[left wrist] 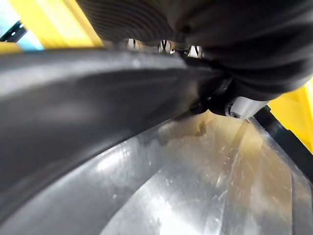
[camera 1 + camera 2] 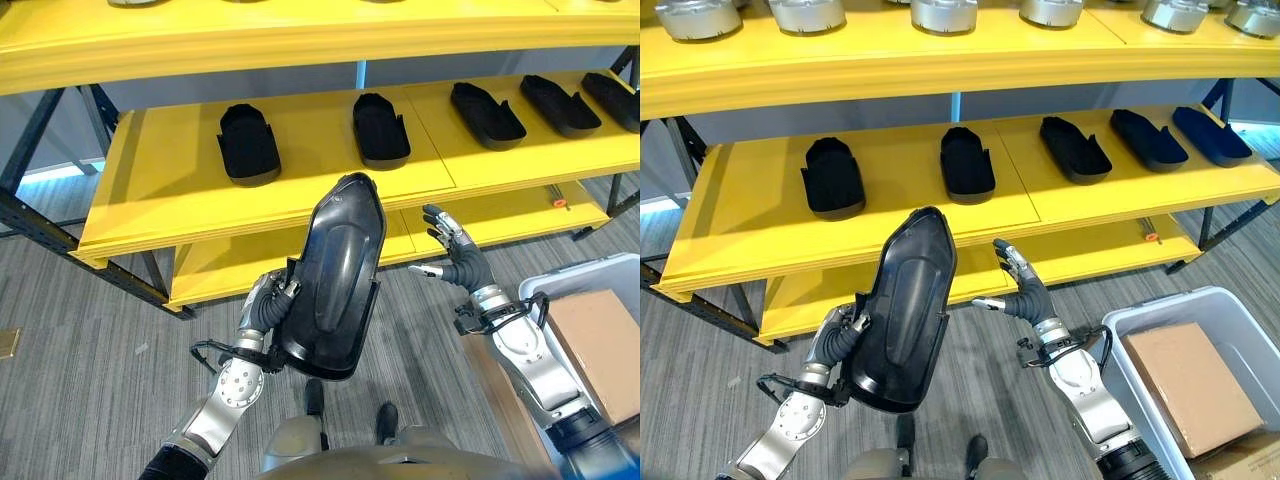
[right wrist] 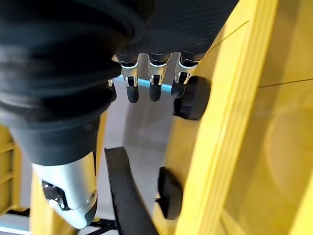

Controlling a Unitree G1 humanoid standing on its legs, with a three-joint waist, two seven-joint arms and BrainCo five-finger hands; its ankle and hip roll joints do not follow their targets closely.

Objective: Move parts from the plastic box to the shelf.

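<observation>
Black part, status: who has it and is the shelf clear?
Left robot hand gripping black part upright. Right robot hand open, empty. Shelf gap free between placed parts.

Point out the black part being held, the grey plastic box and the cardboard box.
black part (image 2: pixel 338 285), left eye view, middle of its hollow face
plastic box (image 2: pixel 1120 330), right eye view, near rim
cardboard box (image 2: pixel 1192 385), right eye view, top face

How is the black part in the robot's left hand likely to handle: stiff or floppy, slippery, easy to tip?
Probably stiff: the black part stands upright without sagging. Glossy, so perhaps slippery. Held low by the left hand, it may tip.
</observation>
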